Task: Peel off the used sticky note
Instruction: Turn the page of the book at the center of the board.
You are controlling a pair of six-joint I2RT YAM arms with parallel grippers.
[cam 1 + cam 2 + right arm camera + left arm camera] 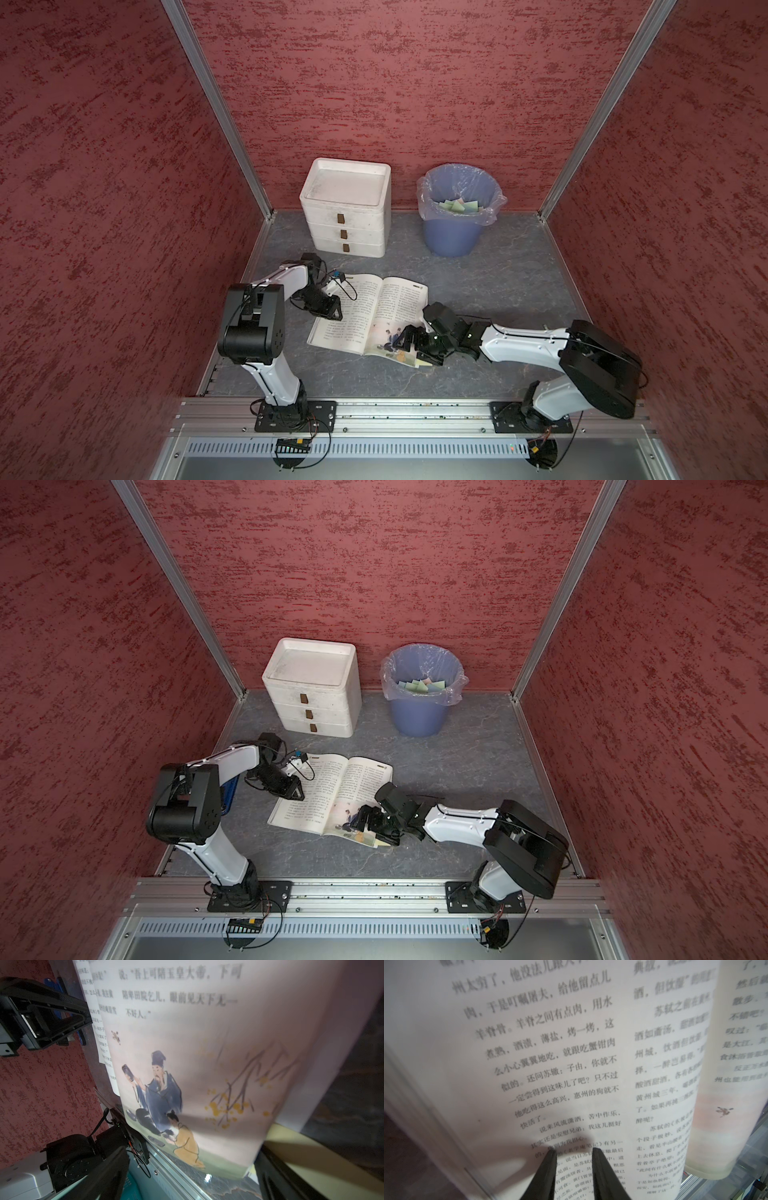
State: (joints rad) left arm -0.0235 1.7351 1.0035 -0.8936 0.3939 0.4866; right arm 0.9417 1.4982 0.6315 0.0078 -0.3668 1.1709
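open book lying flat
left gripper barely parted, empty, on left page; right gripper spread wide at near right corner by yellow sticky note.

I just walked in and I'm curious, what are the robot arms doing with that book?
The left gripper rests on the open book's left page. The right gripper, wide open, sits at the right page's near corner, where a yellow sticky note pokes out, not yet peeled. Other notes lie in the blue bin.

Red textured walls enclose a grey marbled floor with white drawers.
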